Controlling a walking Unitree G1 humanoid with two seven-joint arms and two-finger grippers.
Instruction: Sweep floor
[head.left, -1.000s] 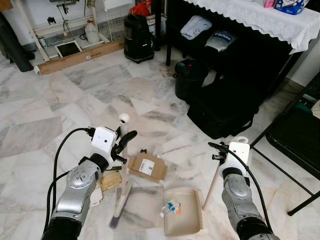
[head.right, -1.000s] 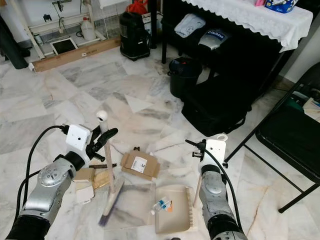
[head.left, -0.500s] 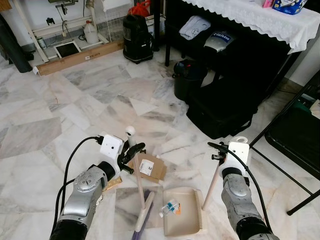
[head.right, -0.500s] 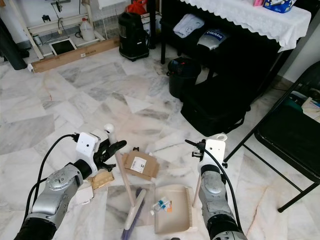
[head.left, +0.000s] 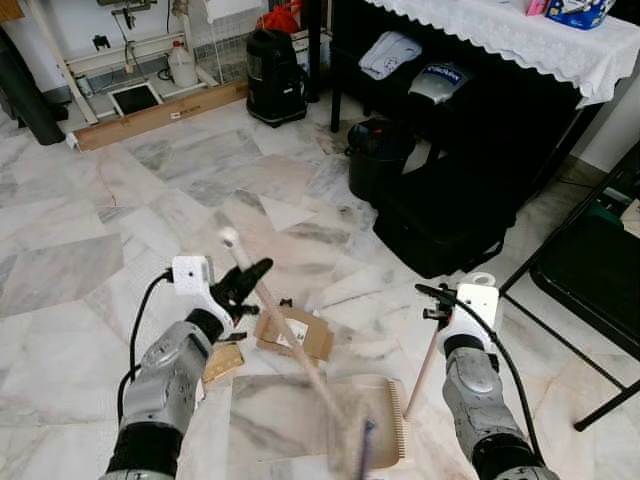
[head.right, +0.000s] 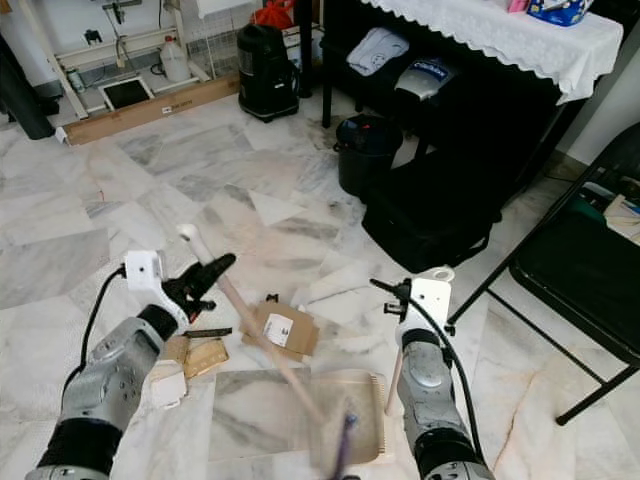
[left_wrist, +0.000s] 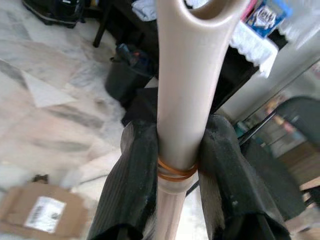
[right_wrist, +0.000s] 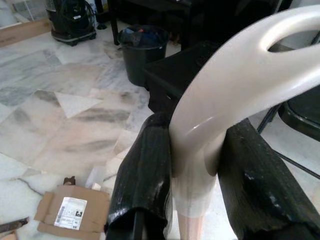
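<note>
Broom (head.left: 290, 345): light, stiff, smooth-handled; left hand (left_wrist: 177, 175) pinches it near the top end. Right hand (right_wrist: 195, 165) clamps dustpan handle (head.left: 424, 370), similarly rigid plastic.

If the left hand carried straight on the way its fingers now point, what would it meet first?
Probably the black bin. The left hand, clamped on the broom handle, looks across bare marble toward it, with the black bag just beyond; depth is hard to judge.
</note>
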